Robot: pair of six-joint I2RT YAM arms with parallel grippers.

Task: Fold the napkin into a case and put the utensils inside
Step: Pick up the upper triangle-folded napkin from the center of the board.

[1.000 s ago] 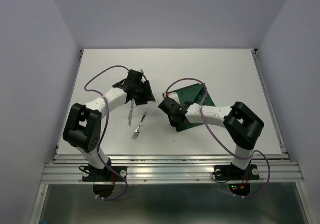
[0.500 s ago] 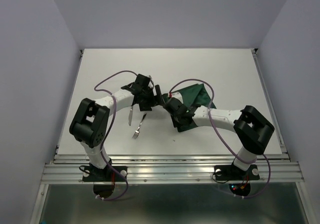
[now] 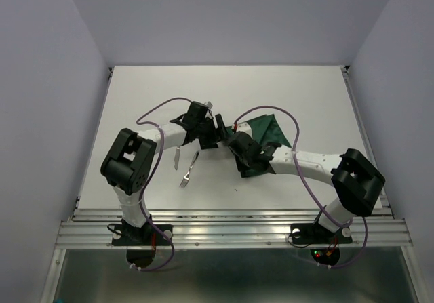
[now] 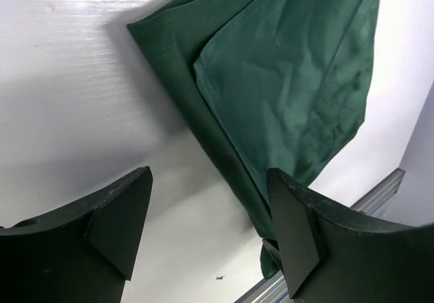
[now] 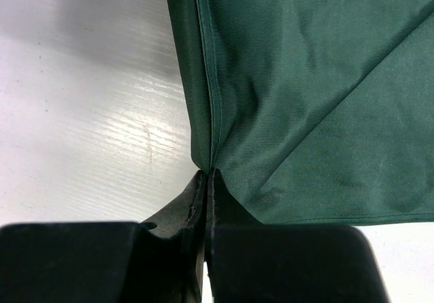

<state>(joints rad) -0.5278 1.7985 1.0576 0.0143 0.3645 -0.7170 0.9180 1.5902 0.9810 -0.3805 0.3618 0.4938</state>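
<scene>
No legible text or labels anywhere

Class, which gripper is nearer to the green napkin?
Right. The right gripper is shut on a folded edge of the napkin; the left gripper stands open just beside the cloth, holding nothing.

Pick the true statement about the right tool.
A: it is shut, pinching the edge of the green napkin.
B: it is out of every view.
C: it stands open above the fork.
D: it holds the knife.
A: the right wrist view shows the right tool closed tight on a gathered fold at the edge of the napkin.
</scene>
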